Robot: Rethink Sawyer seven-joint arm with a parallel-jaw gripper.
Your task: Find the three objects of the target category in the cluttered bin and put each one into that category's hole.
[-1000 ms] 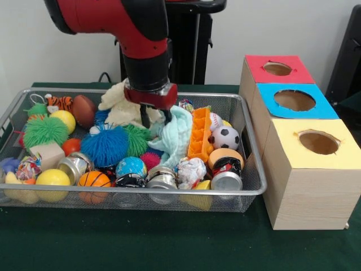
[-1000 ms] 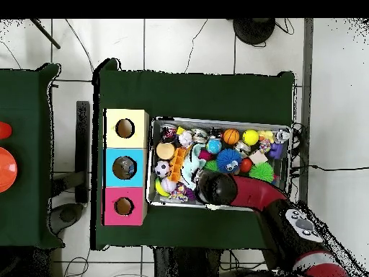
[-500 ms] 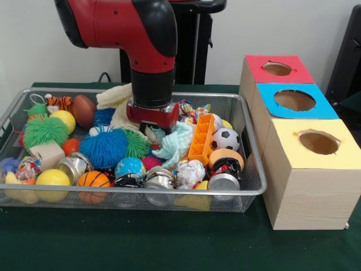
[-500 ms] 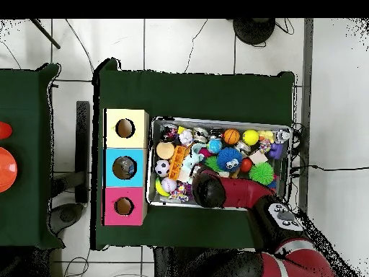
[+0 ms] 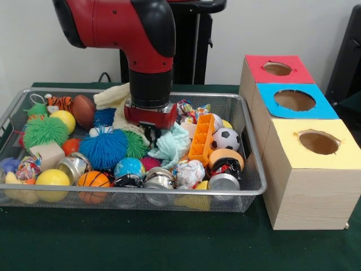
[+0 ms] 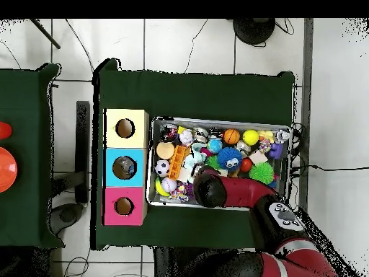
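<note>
You get even, bright light from above; soft shadows sit under the wire bin (image 5: 248,186), with no glare.

A robotics lab is suggested by what is seen. A worktop (image 6: 194,94) draped in dark green cloth is set on a pale tiled floor (image 6: 187,43), across which loose cables (image 6: 216,47) are trailed. A plain white wall (image 5: 56,62) is seen behind, and a second green-covered worktop (image 6: 29,101) stands alongside.

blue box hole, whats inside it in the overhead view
A dark rounded shape sits in the blue box's hole; what it is cannot be told. The rest of the inside is covered by the box top.
</note>
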